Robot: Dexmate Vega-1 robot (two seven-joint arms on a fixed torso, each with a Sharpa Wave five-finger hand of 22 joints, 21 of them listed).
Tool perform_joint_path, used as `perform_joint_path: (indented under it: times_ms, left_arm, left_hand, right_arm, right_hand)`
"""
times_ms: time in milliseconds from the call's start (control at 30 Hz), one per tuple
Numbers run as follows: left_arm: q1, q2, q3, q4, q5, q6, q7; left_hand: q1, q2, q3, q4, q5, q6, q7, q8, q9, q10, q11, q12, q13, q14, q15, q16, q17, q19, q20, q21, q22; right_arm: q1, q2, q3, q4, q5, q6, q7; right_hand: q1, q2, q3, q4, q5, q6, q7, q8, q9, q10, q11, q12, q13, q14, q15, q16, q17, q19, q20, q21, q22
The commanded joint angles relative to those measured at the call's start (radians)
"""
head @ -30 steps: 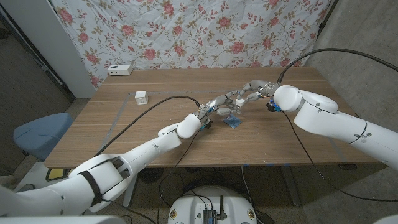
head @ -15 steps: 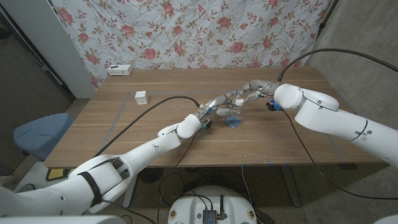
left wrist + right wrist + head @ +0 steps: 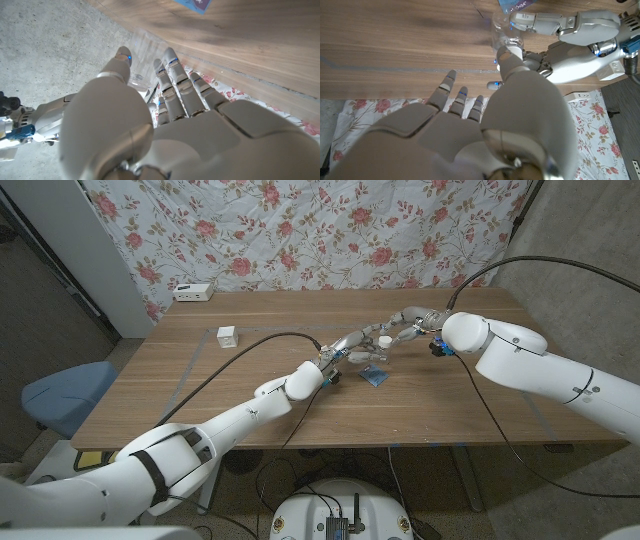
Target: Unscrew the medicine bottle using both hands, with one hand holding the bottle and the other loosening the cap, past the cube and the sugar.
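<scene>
1. Left hand (image 3: 345, 350) reaches out over the middle of the counter (image 3: 200, 390) in the head view, fingers wrapped around the clear medicine bottle (image 3: 366, 354). The right hand (image 3: 410, 325) comes in from the far side, with a fingertip near the white cap (image 3: 383, 340); whether it actually grips the cap I cannot tell from here. A blue sugar packet (image 3: 376, 376) lies on the wood just in front of the bottle, and a small white cube (image 3: 227, 335) sits well apart on the robot's left, near a white box (image 3: 192, 292) at the far edge.

2. Over to the left wrist view: the left hand (image 3: 150, 115) is clenched on the clear bottle (image 3: 142, 55), thumb on one side, fingers on the other. That looks like a solid hold, and the packet (image 3: 192, 4) shows beyond it.

3. Right wrist view now: the right hand (image 3: 470, 120) has its fingers (image 3: 451, 82) spread and apart, thumb pointing at the cap (image 3: 511, 49). It looks released, holding nothing. The left hand (image 3: 570, 45) steadies the bottle (image 3: 501, 27) across from it.

4. My read: the cap is not yet gripped. To do this well, the left hand should hold the bottle firm and upright while the right hand closes thumb and fingers squarely around the cap before twisting.
</scene>
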Motion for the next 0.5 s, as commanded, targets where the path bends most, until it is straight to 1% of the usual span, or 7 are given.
perform_joint_path:
  times_ms: [33,133,300,400,433,467,500]
  left_arm:
    - [-0.02,-0.017,0.008,0.047,0.007,-0.028,0.018]
    - [-0.025,-0.022,0.01,0.06,0.01,-0.038,0.026]
    - [-0.031,-0.028,0.013,0.078,0.017,-0.052,0.044]
    - [-0.032,-0.03,0.015,0.083,0.02,-0.056,0.052]
    - [-0.032,-0.031,0.015,0.084,0.021,-0.056,0.056]
    - [-0.033,-0.032,0.015,0.086,0.023,-0.057,0.06]
    - [-0.033,-0.033,0.016,0.088,0.023,-0.058,0.062]
  left_hand:
    - [0.007,0.01,0.012,0.004,0.006,0.003,-0.01,0.007,0.0,0.054,-0.045,0.005,0.006,0.012,-0.088,0.002,0.002,0.012,-0.124,-0.002,0.0]
    - [0.008,0.009,0.011,0.003,0.006,0.003,-0.01,0.007,0.0,0.056,-0.048,0.006,0.006,0.012,-0.089,0.002,0.003,0.013,-0.125,-0.001,0.0]
    - [0.009,0.009,0.011,0.002,0.006,0.008,-0.009,0.008,0.0,0.059,-0.048,0.007,0.006,0.013,-0.088,0.003,0.003,0.014,-0.125,-0.001,0.0]
    - [0.009,0.009,0.011,0.002,0.006,0.009,-0.01,0.008,0.001,0.059,-0.044,0.007,0.006,0.014,-0.088,0.003,0.003,0.014,-0.126,-0.001,0.0]
    - [0.009,0.009,0.011,0.002,0.006,0.011,-0.011,0.009,0.001,0.06,-0.045,0.007,0.006,0.014,-0.088,0.003,0.003,0.015,-0.126,-0.001,0.0]
    - [0.01,0.009,0.011,0.002,0.006,0.011,-0.01,0.009,0.001,0.06,-0.046,0.007,0.006,0.015,-0.089,0.003,0.003,0.015,-0.126,-0.001,0.0]
    - [0.01,0.008,0.01,0.001,0.006,0.011,-0.011,0.009,0.001,0.061,-0.047,0.008,0.006,0.014,-0.089,0.003,0.003,0.015,-0.126,-0.001,0.0]
  right_arm:
    - [0.005,-0.009,0.016,-0.002,0.019,0.0,0.003]
    - [0.006,-0.011,0.019,-0.005,0.024,-0.007,0.003]
    - [0.001,-0.012,0.027,-0.005,0.031,-0.004,-0.008]
    - [0.0,-0.009,0.027,-0.003,0.032,-0.008,-0.016]
    - [0.001,-0.007,0.026,-0.003,0.031,-0.012,-0.019]
    - [0.002,-0.006,0.025,-0.003,0.03,-0.016,-0.022]
    - [0.003,-0.006,0.023,-0.003,0.028,-0.018,-0.024]
  right_hand:
    - [-0.021,-0.023,-0.017,0.007,-0.006,-0.022,0.002,-0.004,0.001,-0.006,0.008,0.003,0.003,0.004,0.017,0.0,0.001,0.0,0.008,0.004,0.003]
    - [-0.05,-0.036,-0.032,0.018,-0.011,-0.034,0.004,-0.004,0.002,-0.006,0.009,0.004,0.003,0.004,0.02,0.001,0.002,0.003,0.008,0.005,0.003]
    - [-0.127,-0.068,-0.069,0.041,-0.012,-0.057,0.013,-0.001,0.005,-0.018,0.034,0.005,0.004,0.012,0.031,0.006,0.006,0.011,0.005,0.01,0.005]
    - [-0.176,-0.075,-0.088,0.06,-0.011,-0.068,0.028,0.0,0.007,-0.018,0.046,0.007,0.004,0.015,0.035,0.009,0.009,0.015,0.002,0.011,0.005]
    - [-0.195,-0.08,-0.096,0.067,-0.009,-0.073,0.035,0.001,0.008,-0.016,0.063,0.009,0.004,0.016,0.038,0.009,0.009,0.019,0.003,0.013,0.006]
    - [-0.205,-0.082,-0.101,0.069,-0.009,-0.079,0.044,0.0,0.008,-0.015,0.066,0.009,0.004,0.017,0.039,0.01,0.01,0.021,0.003,0.013,0.006]
    - [-0.219,-0.083,-0.106,0.074,-0.007,-0.087,0.062,0.0,0.009,-0.013,0.077,0.011,0.004,0.021,0.045,0.012,0.01,0.023,0.003,0.014,0.006]
